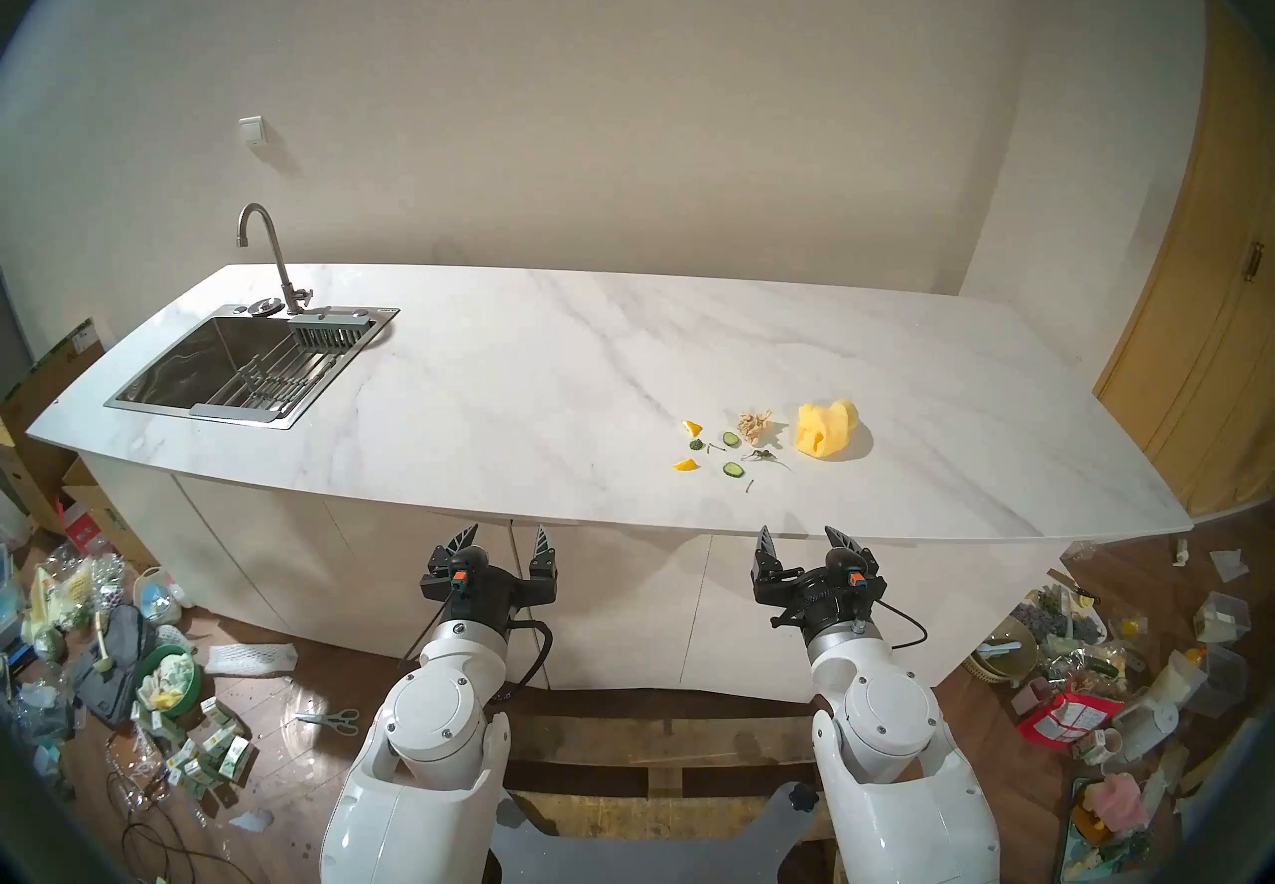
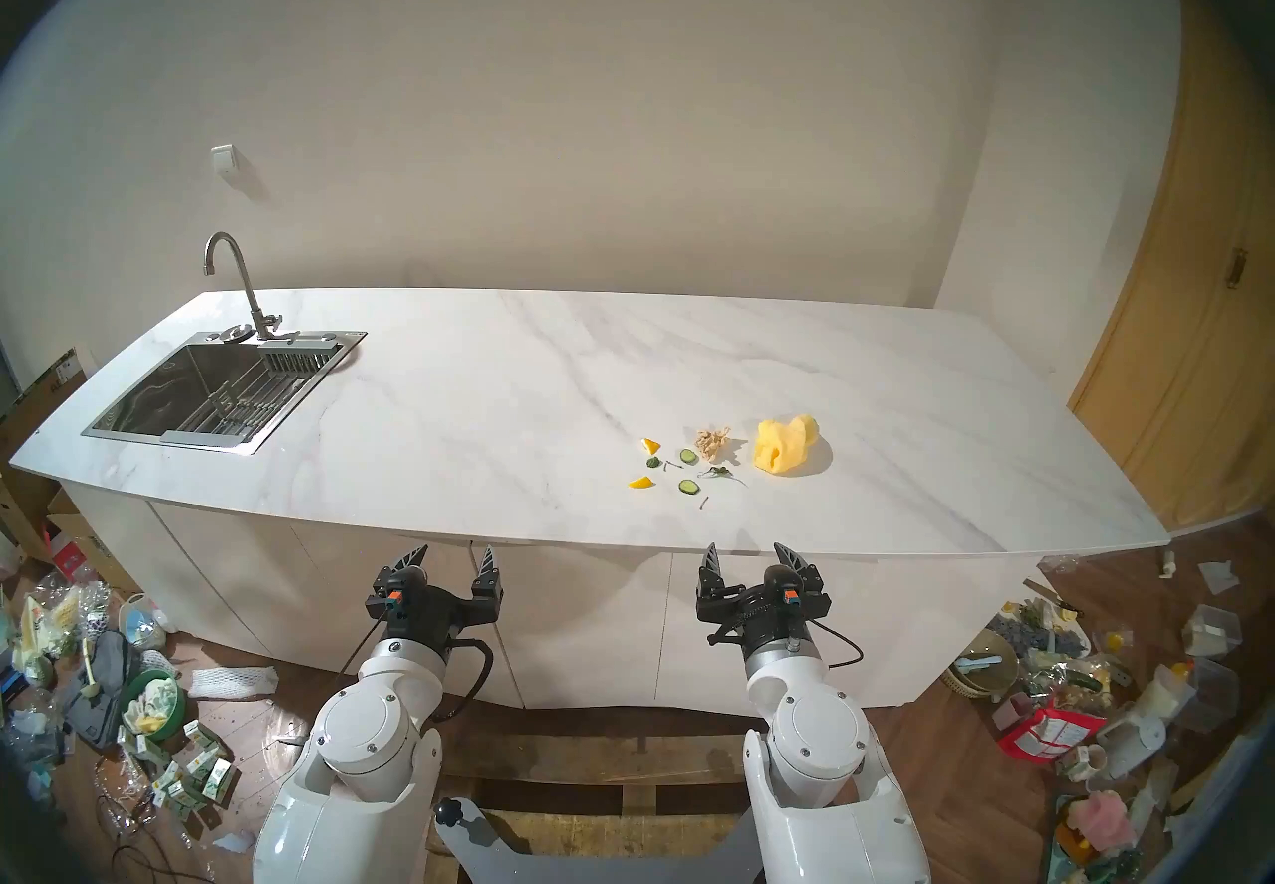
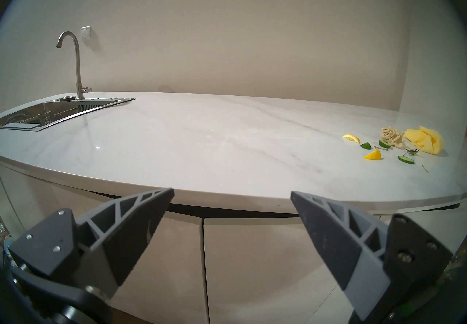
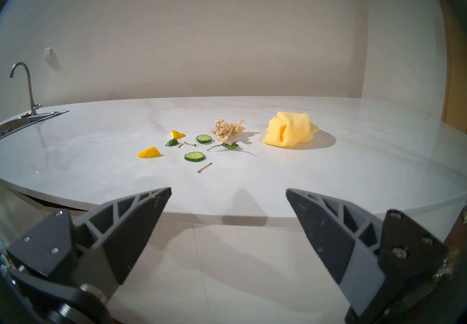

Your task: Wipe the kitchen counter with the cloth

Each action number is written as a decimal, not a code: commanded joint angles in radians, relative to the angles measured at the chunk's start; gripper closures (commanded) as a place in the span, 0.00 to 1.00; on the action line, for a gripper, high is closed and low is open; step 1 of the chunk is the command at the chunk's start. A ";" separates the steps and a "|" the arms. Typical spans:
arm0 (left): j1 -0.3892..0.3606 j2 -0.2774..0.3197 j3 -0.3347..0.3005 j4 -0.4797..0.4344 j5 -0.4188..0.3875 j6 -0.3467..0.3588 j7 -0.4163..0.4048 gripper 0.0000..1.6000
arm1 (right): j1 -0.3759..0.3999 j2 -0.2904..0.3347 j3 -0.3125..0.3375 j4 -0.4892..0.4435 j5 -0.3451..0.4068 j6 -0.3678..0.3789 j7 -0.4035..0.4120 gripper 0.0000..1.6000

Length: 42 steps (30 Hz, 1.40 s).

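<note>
Right, from where I'm sitting the whole move turns on one thing: the cloth [image 1: 828, 431] lies past the front edge of the worktop [image 1: 524, 379], up and slightly to the right of my right gripper [image 1: 807, 536], and well across from my left gripper [image 1: 507, 534]. So the right arm is plainly the nearer one, and I judge it should take the pick.

Both grippers hang just short of the worktop's front edge, in front of the cabinet fronts, each with its jaws spread wide and nothing between them.

Taking the cloth as my landmark: it sits bunched in folds on the right half of the worktop, touching nothing that I can see. Just to its left is the beige heap of shreds [image 4: 227, 127], close but apart. Further left and a little nearer to me lie the cucumber slices [image 4: 194, 156], the green sprig [image 4: 228, 146] and the yellow fruit wedges [image 4: 149, 152]. The sink [image 1: 241, 372] is far off to the cloth's left.

In the right wrist view the cloth's folded bundle runs roughly side to side, with an open fold facing me. I'd guess a reach forward and a touch right, coming down over the top, suits best, and wiping leftward afterward would carry the scraps along.
</note>
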 commanded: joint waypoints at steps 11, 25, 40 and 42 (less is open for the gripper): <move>-0.005 0.001 0.002 -0.022 -0.001 -0.005 -0.002 0.00 | 0.055 -0.014 -0.024 -0.149 0.056 0.075 0.033 0.00; -0.005 0.001 0.002 -0.022 -0.001 -0.005 -0.002 0.00 | 0.191 -0.008 -0.032 -0.115 -0.099 0.179 -0.064 0.00; -0.005 0.001 0.002 -0.022 -0.001 -0.005 -0.001 0.00 | 0.335 0.044 -0.005 -0.068 -0.059 0.371 0.033 0.00; -0.005 0.001 0.002 -0.022 -0.001 -0.005 -0.001 0.00 | 0.357 0.051 -0.002 -0.057 -0.071 0.390 0.032 0.00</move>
